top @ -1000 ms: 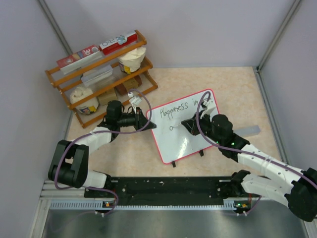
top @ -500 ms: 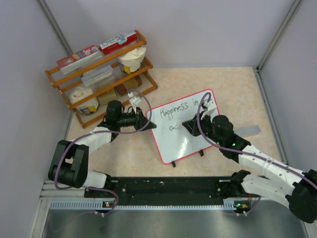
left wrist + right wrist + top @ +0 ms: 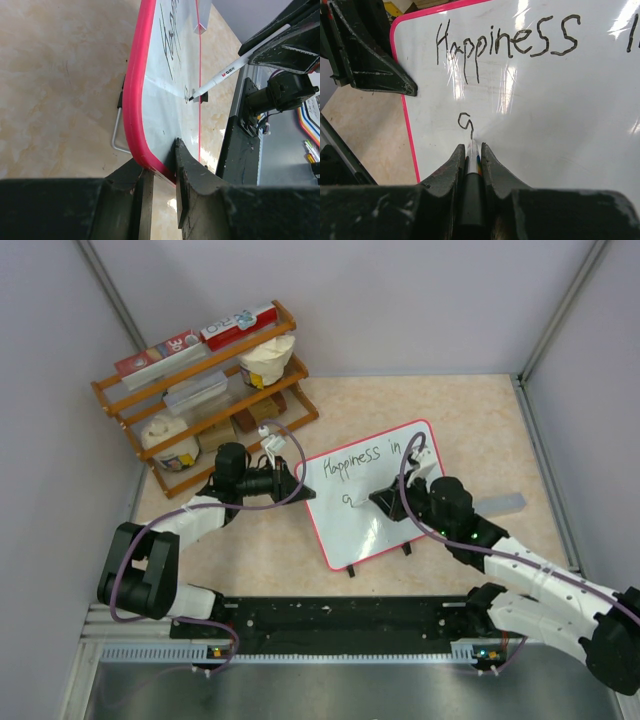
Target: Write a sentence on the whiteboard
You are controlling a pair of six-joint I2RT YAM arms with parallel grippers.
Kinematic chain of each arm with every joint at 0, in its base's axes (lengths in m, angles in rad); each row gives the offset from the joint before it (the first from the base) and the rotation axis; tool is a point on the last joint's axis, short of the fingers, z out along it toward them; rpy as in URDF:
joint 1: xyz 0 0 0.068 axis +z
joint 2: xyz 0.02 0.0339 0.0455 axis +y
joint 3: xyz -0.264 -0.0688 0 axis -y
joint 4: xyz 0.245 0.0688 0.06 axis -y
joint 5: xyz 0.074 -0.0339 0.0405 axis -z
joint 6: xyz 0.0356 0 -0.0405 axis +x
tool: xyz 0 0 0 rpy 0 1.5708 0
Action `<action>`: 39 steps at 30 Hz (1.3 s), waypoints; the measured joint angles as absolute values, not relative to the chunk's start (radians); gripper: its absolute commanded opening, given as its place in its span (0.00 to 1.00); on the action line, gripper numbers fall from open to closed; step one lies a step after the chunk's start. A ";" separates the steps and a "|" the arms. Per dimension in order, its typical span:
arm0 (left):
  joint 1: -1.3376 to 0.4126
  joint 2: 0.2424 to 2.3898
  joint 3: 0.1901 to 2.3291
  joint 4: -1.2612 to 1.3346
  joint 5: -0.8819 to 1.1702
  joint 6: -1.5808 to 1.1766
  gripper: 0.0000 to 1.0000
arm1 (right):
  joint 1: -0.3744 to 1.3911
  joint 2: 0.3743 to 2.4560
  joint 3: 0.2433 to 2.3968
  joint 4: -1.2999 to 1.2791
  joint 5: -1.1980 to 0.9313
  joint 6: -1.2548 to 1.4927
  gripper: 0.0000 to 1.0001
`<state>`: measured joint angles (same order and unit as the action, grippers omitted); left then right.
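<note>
Beige marbled tabletop (image 3: 470,410) is closed in by grey walls. At its middle the whiteboard (image 3: 352,536) is propped on black feet, its long axis running from 8 to 2 o'clock in the top view. The sentence (image 3: 355,460) follows that axis: "Happiness in" can be read on the upper line, and a lone "g" is set beneath the "pp".

At 10 o'clock from the whiteboard a wooden rack (image 3: 290,346) is stood, loaded with tubs and flat boxes; "30" can be read on the red box (image 3: 160,352) on top. At 3 o'clock a grey bar (image 3: 503,503) is laid flat, partly hidden by the right arm.

The left gripper (image 3: 160,167) is brought in from 9 o'clock, its jaws closed onto the red rim at the whiteboard's left edge. The right gripper (image 3: 472,150) is brought in from 4 o'clock, covering the whiteboard's right side. Its jaws are closed on a marker (image 3: 226,74), whose tip is set against the white surface at the tail of the "g". Print on the marker's barrel can be read as "M&G".
</note>
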<state>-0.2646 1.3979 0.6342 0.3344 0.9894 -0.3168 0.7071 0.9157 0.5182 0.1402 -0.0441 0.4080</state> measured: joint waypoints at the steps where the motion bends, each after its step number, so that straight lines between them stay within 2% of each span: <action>1: -0.265 1.398 0.634 0.334 0.989 -0.317 0.00 | 0.707 0.912 0.516 0.134 -0.047 0.408 0.00; 23: -0.265 1.398 0.634 0.334 0.989 -0.316 0.00 | 0.707 0.947 0.497 0.187 -0.119 0.450 0.00; 39: -0.265 1.398 0.634 0.335 0.990 -0.316 0.00 | 0.707 0.888 0.535 0.191 -0.056 0.470 0.00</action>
<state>-0.2646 1.3979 0.6342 0.3347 0.9901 -0.3161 0.7067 0.8875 0.5346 0.1913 -0.0559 0.4702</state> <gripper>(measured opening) 0.239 0.115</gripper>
